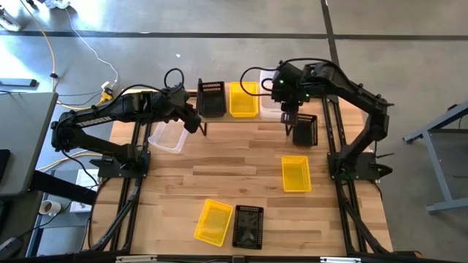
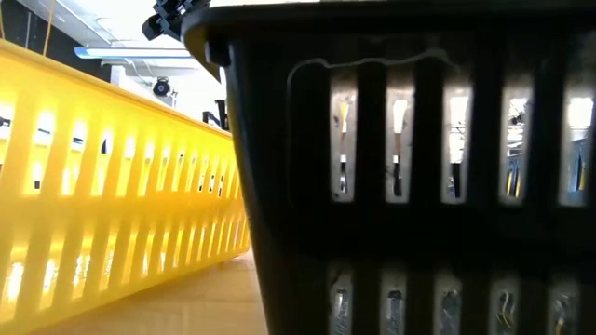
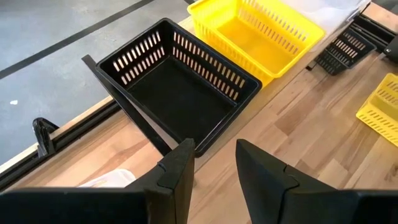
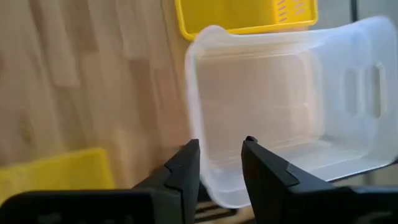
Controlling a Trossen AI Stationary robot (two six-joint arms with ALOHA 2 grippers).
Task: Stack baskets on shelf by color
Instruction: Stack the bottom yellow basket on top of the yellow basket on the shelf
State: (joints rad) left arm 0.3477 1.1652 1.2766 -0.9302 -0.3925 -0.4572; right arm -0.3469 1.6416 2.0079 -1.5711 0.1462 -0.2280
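Black mesh basket (image 2: 410, 167) fills the low view, a yellow one (image 2: 112, 186) beside it. Right tool (image 4: 221, 165) hangs spread over the clear basket (image 4: 280, 106) on the shelf (image 1: 219, 117) — lift straight up, avoid catching its rim. Left tool (image 3: 214, 165), spread and empty, waits by the shelved black basket (image 3: 177, 87).

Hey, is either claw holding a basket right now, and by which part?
Neither holds anything. The right claw stands open over the rim of the clear basket; the left claw is open and empty near the black basket.
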